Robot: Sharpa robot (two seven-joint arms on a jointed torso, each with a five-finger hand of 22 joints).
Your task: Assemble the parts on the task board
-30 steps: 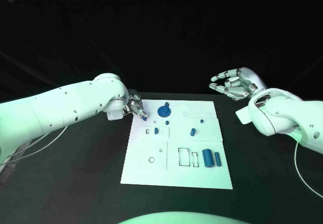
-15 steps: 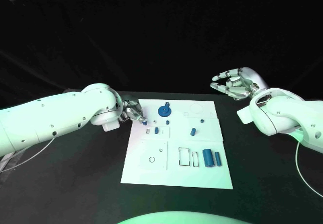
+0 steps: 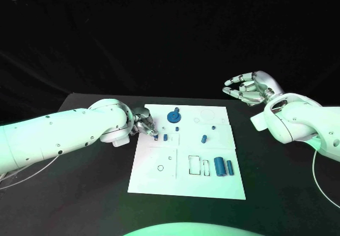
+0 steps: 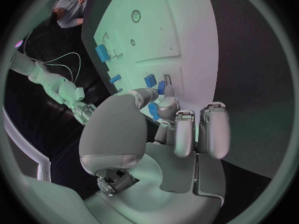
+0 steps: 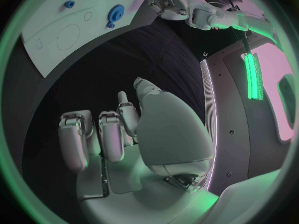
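The task board (image 3: 187,182) lies flat in the middle of the black table (image 3: 85,196), and most of its blue parts are spread across it: a gear (image 3: 173,117) near the far edge, a small peg (image 3: 203,138) at mid-board, and two cylinders (image 3: 223,167) lying side by side in the near right area beside an outlined slot. My left hand (image 3: 144,124) sits at the board's left edge, fingers curled down toward a small blue part (image 3: 156,137) just beside a rectangular slot; the left wrist view shows a blue piece (image 4: 154,110) pinched between the fingertips (image 4: 163,104), so I judge this hand is gripping a part and holding it low to seat it. The posture suits fine placement, close to the surface with the wrist tipped over the board. My right hand (image 3: 245,87) hangs well apart from the board, off its far right corner, fingers loosely curled around nothing, parked clear so it does not shadow the work.
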